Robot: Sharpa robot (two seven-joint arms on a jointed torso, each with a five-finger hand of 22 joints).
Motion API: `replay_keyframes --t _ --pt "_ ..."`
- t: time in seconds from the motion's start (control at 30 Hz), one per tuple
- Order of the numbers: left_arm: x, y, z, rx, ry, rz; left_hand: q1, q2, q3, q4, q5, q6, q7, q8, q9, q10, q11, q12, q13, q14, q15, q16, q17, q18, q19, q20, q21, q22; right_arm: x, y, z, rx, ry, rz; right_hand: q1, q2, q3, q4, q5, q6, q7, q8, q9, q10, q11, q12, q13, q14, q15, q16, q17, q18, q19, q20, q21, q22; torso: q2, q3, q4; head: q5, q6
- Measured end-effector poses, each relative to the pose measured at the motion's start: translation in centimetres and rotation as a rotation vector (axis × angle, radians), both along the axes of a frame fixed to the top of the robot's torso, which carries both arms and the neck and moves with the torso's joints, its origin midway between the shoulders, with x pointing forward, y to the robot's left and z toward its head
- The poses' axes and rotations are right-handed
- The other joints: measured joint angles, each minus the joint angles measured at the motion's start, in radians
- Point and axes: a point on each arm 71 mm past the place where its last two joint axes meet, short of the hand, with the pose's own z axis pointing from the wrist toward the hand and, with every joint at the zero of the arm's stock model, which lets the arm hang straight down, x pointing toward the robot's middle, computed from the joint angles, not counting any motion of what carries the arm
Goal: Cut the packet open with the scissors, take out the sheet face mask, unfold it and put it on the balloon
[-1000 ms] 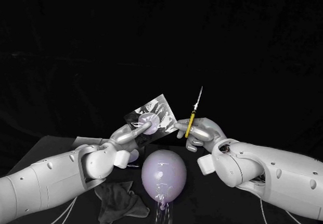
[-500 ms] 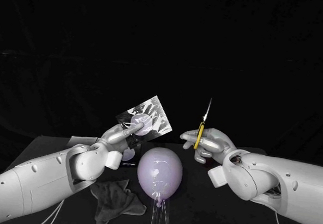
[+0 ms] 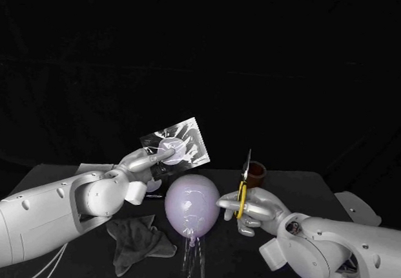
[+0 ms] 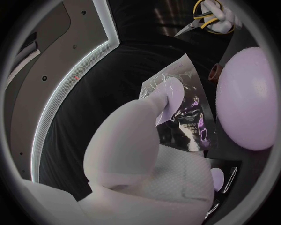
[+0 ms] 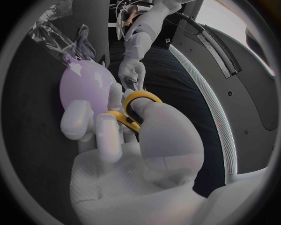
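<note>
"Silver foil first: where is the packet in the head view?"

"Up off the black worktop, pinched at its lower part between the thumb and fingers of the left hand. It tilts, with its top corner and both long edges free."

"And the right hand?"

"It grips the yellow-handled scissors with the blades upright and together. It is lower than the packet and just beside the balloon. Open air lies between the blade tip and the packet's near edge."

"Anything crowding that?"

"A brown cup stands just behind the blades. A dark cloth lies crumpled near the front of the worktop, on the left arm's side of the balloon."

"Left wrist view?"

"A fingertip pad presses flat on the packet's face. The balloon bulges close beside one long edge, while the scissors are well apart from it."

"Any writing?"

"Pale figures and lines of small print on the foil, too small to read."

"Right wrist view?"

"Fingers and thumb pinch the yellow loops, curled tight. The balloon sits just past them, and the packet beyond it."
</note>
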Motion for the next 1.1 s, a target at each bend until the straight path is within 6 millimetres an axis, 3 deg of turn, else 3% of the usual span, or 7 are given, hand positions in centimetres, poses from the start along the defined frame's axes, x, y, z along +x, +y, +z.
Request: replay_keyframes --t 0.4,0.67,0.83,0.93,0.97,1.03,1.1 --pt "-0.7 -1.7 1.6 0.104 0.029 -0.029 -0.015 -0.004 0.009 -0.009 0.0 -0.002 -0.002 0.005 0.0 0.002 -0.002 -0.001 0.0 0.004 -0.003 0.0 0.001 -0.001 0.0 0.0 0.002 0.001 -3.3 0.7 -1.9 0.01 0.073 0.063 -0.02 -0.019 -0.03 0.01 0.006 0.039 -0.032 0.08 0.109 0.017 -0.016 0.047 0.663 -0.002 -0.026 0.063 0.109 -0.001 0.026 -0.02 0.031 0.021 -0.001 0.0015 0.0003 -0.036 -0.046" --pt "-1.2 -2.3 1.8 0.136 0.043 -0.049 -0.017 -0.006 0.009 -0.009 0.0 -0.002 -0.002 0.005 0.001 0.004 -0.004 0.002 0.0 0.007 0.0 0.0 0.001 -0.001 0.0 0.0 0.002 0.001 -3.7 0.2 -2.3 0.032 0.112 0.04 -0.097 -0.046 -0.065 0.051 0.028 0.042 -0.088 0.36 0.492 0.054 -0.054 0.069 0.702 -0.001 -0.053 0.208 0.136 -0.008 0.064 -0.053 0.104 0.021 -0.001 0.0041 0.0005 -0.049 -0.07" --pt "-1.4 -2.5 1.9 0.148 0.05 -0.057 -0.02 -0.009 0.009 -0.009 0.0 -0.004 -0.003 0.005 0.009 0.005 -0.005 0.002 -0.001 0.007 0.0 0.0 0.001 -0.002 0.0 0.0 0.002 0.002 -3.9 -0.1 -2.4 0.034 0.131 0.029 -0.133 -0.026 -0.073 0.088 0.005 0.093 -0.084 0.531 0.607 0.074 -0.074 0.07 0.702 -0.003 -0.062 0.216 0.139 -0.031 0.114 -0.057 0.202 0.021 -0.001 0.0046 -0.0001 -0.053 -0.074" --pt "-1.5 -2.7 1.8 0.154 0.054 -0.06 -0.021 -0.01 0.009 -0.009 0.0 -0.004 -0.004 0.005 0.013 0.005 -0.005 0.002 -0.001 0.007 0.0 0.0 0.001 -0.002 0.0 0.0 0.002 0.002 -4.0 -0.2 -2.5 0.03 0.141 0.024 -0.146 -0.015 -0.077 0.108 0.004 0.108 -0.079 0.587 0.634 0.081 -0.081 0.07 0.702 -0.003 -0.065 0.216 0.139 -0.032 0.13 -0.062 0.237 0.02 -0.001 0.0045 -0.0002 -0.056 -0.075" --pt "-1.5 -2.7 1.8 0.158 0.056 -0.062 -0.021 -0.01 0.012 -0.012 -0.001 -0.004 -0.004 0.005 0.013 0.005 -0.005 0.002 -0.001 0.007 0.0 0.0 0.002 -0.002 0.0 0.0 0.003 0.002 -4.0 -0.3 -2.5 0.028 0.145 0.023 -0.148 -0.013 -0.075 0.111 0.004 0.109 -0.081 0.584 0.644 0.081 -0.081 0.07 0.702 -0.001 -0.067 0.216 0.139 -0.032 0.135 -0.064 0.245 0.02 -0.001 0.004 -0.0002 -0.057 -0.075" --pt "-1.6 -2.8 1.8 0.163 0.058 -0.066 -0.023 -0.012 0.012 -0.012 -0.001 -0.004 -0.004 0.005 0.014 0.005 -0.005 0.002 -0.001 0.007 0.0 0.0 0.002 -0.002 0.0 0.0 0.006 0.002 -4.0 -0.5 -2.5 0.024 0.151 0.021 -0.15 -0.011 -0.069 0.115 0.004 0.092 -0.107 0.5 0.641 0.09 -0.09 0.07 0.702 0.0 -0.069 0.216 0.138 -0.032 0.137 -0.066 0.249 0.02 -0.001 0.0034 -0.0001 -0.057 -0.074" --pt "-1.7 -3.0 1.8 0.171 0.061 -0.07 -0.023 -0.012 0.012 -0.012 -0.001 -0.004 -0.004 0.005 0.014 0.005 -0.005 0.002 -0.001 0.007 0.0 0.0 0.002 -0.002 0.0 0.0 0.006 0.002 -4.1 -0.5 -2.5 0.019 0.155 0.023 -0.151 -0.01 -0.061 0.114 0.004 0.045 -0.099 0.406 0.604 0.09 -0.09 0.07 0.702 0.0 -0.069 0.216 0.137 -0.032 0.137 -0.066 0.248 0.021 -0.001 0.0031 0.0004 -0.057 -0.073"
